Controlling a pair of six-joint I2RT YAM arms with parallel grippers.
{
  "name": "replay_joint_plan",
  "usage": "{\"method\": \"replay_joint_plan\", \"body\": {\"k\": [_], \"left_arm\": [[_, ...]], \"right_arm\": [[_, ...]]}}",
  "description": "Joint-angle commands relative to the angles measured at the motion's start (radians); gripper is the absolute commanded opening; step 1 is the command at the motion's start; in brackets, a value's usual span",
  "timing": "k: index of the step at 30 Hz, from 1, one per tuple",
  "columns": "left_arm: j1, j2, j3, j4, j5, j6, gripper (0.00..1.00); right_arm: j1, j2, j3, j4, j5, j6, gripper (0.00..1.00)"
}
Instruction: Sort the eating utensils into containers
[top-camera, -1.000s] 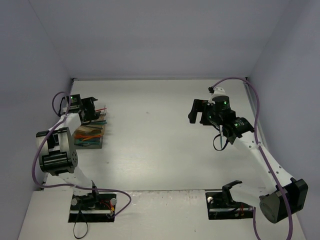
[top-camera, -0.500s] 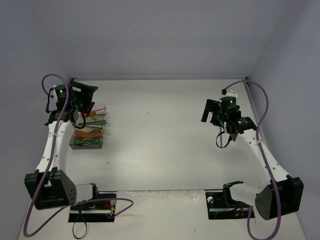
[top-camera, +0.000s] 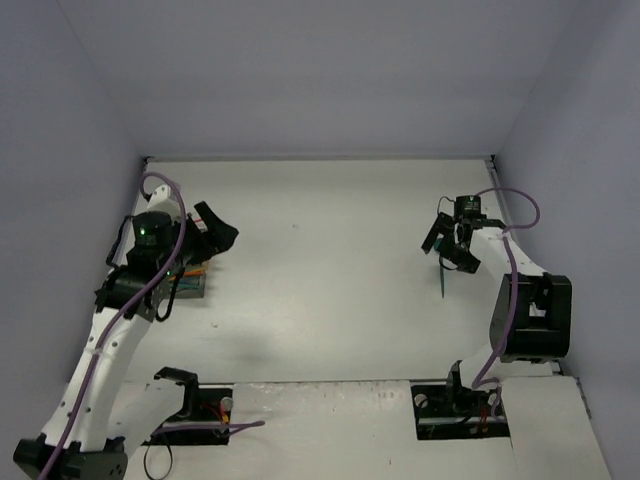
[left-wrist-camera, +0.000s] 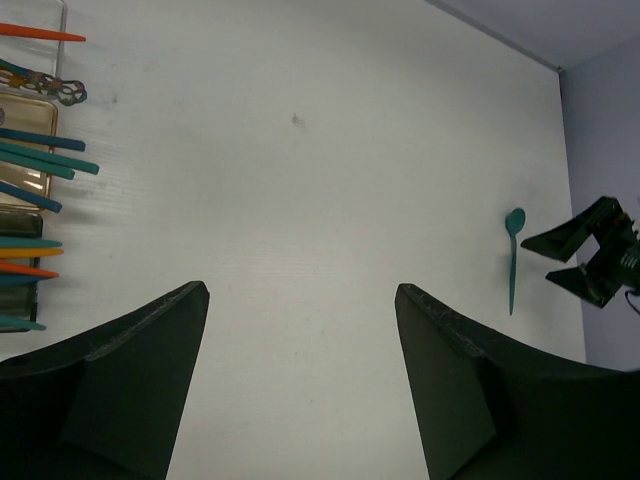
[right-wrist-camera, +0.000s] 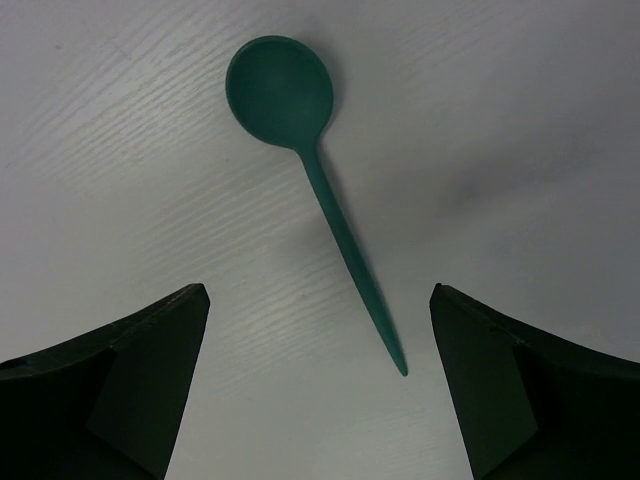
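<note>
A teal spoon (right-wrist-camera: 300, 150) lies alone on the white table, bowl away from my right gripper (right-wrist-camera: 318, 290). That gripper hovers open, with the tip of the spoon's handle between its fingers and untouched. From above, the spoon (top-camera: 444, 280) lies just below the right gripper (top-camera: 450, 250). At the left, the container (top-camera: 190, 287) sits mostly hidden under my left arm. The left wrist view shows its clear, tan and dark trays holding several teal utensils (left-wrist-camera: 45, 162) and orange ones (left-wrist-camera: 40, 35). My left gripper (left-wrist-camera: 300, 290) is open and empty, raised to the right of the container.
The left gripper (top-camera: 215, 232) points across the bare table toward the spoon (left-wrist-camera: 513, 255) and the right gripper (left-wrist-camera: 590, 255). Walls close in the table at the back and on both sides. Both arm bases stand at the near edge.
My left gripper has left the container, swung right and opened wider. My right gripper has drawn back to the right and now sits over the spoon, which has not moved.
</note>
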Motion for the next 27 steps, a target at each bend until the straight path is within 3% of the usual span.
{"method": "replay_joint_plan", "body": {"k": [1,16,23,27], "left_arm": [[0.002,-0.059,-0.016,-0.017,0.067,0.12,0.72],[0.001,-0.066,-0.025,-0.074,0.134,0.158,0.72],[-0.001,-0.059,-0.012,-0.074,0.143,0.157,0.72],[-0.001,-0.066,-0.002,-0.071,0.171,0.164,0.72]], "right_arm": [[-0.029,0.094,0.077,0.049,-0.018,0.027,0.87],[-0.026,0.215,0.031,0.156,-0.013,-0.072,0.55],[0.027,0.248,-0.005,0.165,0.025,-0.101,0.23],[0.119,0.258,0.01,0.163,0.033,-0.1,0.04]]}}
